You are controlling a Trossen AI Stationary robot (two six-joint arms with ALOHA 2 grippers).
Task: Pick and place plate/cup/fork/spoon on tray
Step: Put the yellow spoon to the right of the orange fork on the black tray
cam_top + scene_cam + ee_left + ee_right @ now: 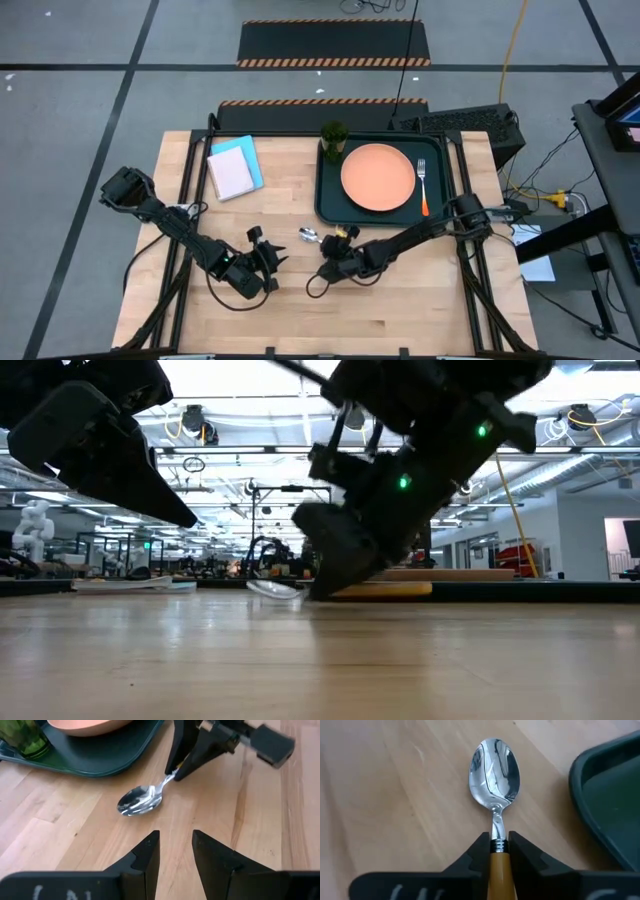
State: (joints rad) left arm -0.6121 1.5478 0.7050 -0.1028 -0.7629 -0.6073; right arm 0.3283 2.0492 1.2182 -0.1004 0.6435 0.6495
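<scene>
Notepad [235, 167], light blue and white, sits on the bare wood at the far left of the table [300, 300], well apart from the arms.

Left gripper [268, 258] hovers low over the table, near front centre, fingers [145, 862] parted with nothing between them, pointing toward the spoon [495, 775].

Spoon is held just off the wood in front of the tray's near left corner, bowl toward the left arm. In the low view the bowl [272, 589] is slightly above the tabletop.

Right gripper [338, 247] is down at the spoon, fingers [477, 852] clamped on the orange handle right behind the metal neck.

Tray [328, 205] is at the back right of the table. The cup [333, 135] stands in its far left corner, the plate [378, 177] in the middle, and the fork [423, 186] along the right side, tines away from the arms.
</scene>
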